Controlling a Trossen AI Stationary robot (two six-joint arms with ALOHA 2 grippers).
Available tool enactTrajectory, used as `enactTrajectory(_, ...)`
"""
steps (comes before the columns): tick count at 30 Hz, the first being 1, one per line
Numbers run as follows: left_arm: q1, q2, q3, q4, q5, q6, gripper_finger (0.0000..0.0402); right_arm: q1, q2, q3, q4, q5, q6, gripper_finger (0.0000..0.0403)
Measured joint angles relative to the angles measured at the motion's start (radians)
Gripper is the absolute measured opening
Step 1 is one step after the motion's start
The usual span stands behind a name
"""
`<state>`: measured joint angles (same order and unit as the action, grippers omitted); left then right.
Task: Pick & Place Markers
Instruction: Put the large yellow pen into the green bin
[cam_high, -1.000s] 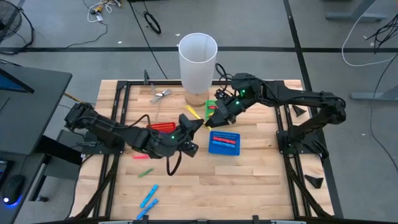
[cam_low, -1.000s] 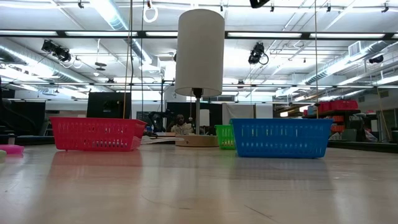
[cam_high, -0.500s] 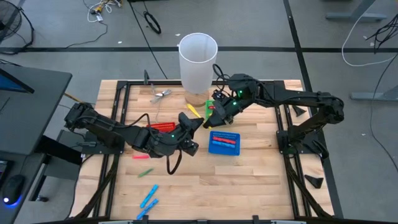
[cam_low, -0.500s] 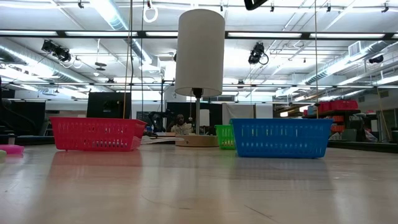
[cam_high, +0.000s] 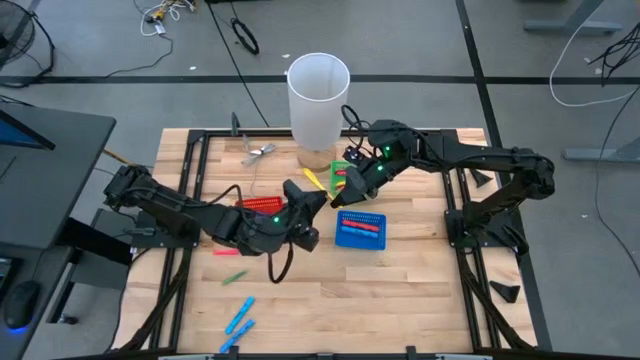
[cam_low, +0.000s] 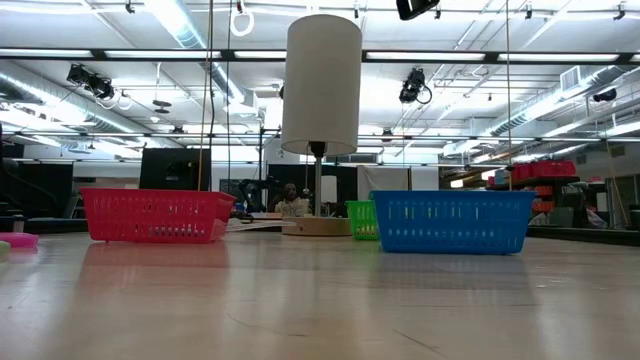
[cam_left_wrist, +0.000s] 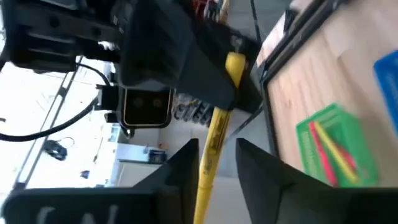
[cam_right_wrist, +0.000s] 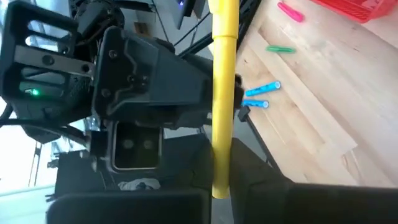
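Yellow marker (cam_right_wrist: 224, 93) had passed between the arms in mid-air above the table's middle: the right gripper (cam_right_wrist: 214, 193) had clamped shut on it within the last second. The left gripper (cam_left_wrist: 216, 180) had parted slightly, freeing it for the green basket (cam_high: 345, 172) nearby.
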<state>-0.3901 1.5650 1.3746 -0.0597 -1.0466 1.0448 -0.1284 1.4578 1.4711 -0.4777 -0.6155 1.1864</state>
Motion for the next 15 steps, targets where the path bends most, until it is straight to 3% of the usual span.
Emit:
enactTrajectory(7,-0.076,0.0,0.0,-0.005,-0.002,-0.295,0.0169,-0.009,-0.004,0.001,-0.132,0.022,-0.145,0.0016)
enactTrajectory(15,-0.108,0.0,0.0,-0.018,-0.005,-0.614,0.0204,-0.009,-0.004,0.001,-0.319,0.149,-0.475,0.0016)
